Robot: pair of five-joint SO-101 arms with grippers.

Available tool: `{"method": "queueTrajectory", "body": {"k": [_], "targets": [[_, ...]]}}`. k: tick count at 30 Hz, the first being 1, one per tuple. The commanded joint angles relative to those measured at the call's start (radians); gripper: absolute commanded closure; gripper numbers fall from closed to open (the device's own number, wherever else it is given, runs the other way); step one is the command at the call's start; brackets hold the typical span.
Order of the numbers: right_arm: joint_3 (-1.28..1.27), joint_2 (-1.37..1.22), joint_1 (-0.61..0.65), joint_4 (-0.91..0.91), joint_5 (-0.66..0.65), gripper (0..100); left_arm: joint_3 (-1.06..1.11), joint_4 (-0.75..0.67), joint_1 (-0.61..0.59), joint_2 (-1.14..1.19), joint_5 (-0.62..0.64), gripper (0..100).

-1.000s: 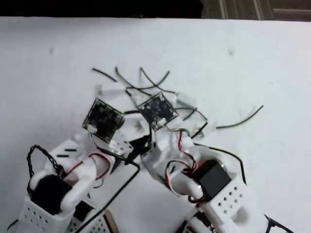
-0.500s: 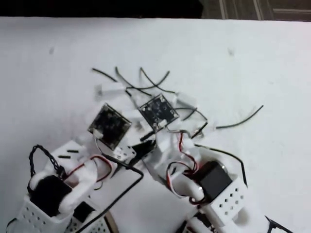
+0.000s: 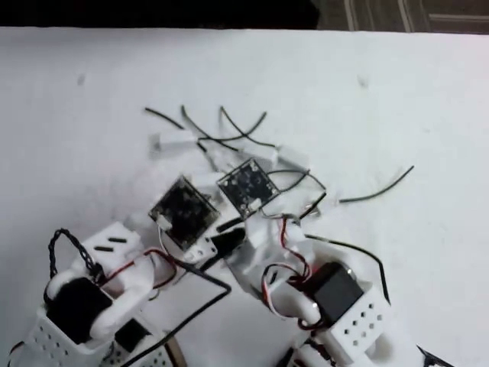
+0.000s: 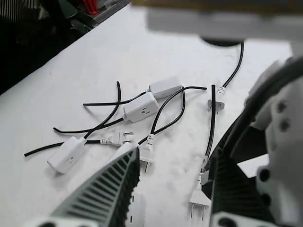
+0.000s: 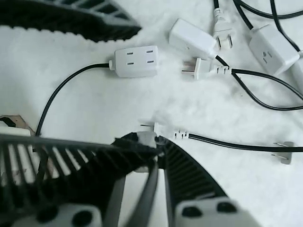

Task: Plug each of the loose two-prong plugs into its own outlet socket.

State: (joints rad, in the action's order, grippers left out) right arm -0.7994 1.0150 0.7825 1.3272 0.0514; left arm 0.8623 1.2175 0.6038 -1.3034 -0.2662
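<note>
One plug, half hidden between right fingers (prongs poking out)

Bright, even light falls from overhead onto the white desk, which glares until its surface washes out. Shadows under the cords are faint and soft. Beyond the desk's far edge the room is dark.

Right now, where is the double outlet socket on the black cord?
In the right wrist view, the double outlet socket lies flat on the white table, just beyond the plug held in the right gripper.
</note>
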Motion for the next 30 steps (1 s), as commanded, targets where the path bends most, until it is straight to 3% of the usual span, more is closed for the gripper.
{"method": "queueTrajectory", "body": {"k": [1, 5, 12, 19, 24, 30], "targets": [[0.006, 0.002, -0.004, -0.045, 0.0, 98.1, -0.032, 0.029, 0.091, -0.005, -0.031, 74], [0.006, 0.002, -0.004, -0.044, 0.0, 98.1, -0.054, 0.028, -0.047, -0.005, -0.032, 74], [0.012, 0.002, -0.004, -0.054, 0.0, 98.1, -0.143, 0.069, -0.503, -0.005, -0.035, 75], [-0.035, -0.007, -0.002, -0.283, -0.008, 98.1, -0.064, 0.069, -0.952, -0.005, -0.034, 75], [-0.152, -0.03, 0.002, -0.507, -0.06, 98.2, 0.104, -0.009, -1.096, -0.005, -0.034, 75], [-0.158, -0.22, 0.002, -0.657, -0.078, 98.2, 0.328, -0.127, -1.115, -0.005, -0.034, 75]]}}
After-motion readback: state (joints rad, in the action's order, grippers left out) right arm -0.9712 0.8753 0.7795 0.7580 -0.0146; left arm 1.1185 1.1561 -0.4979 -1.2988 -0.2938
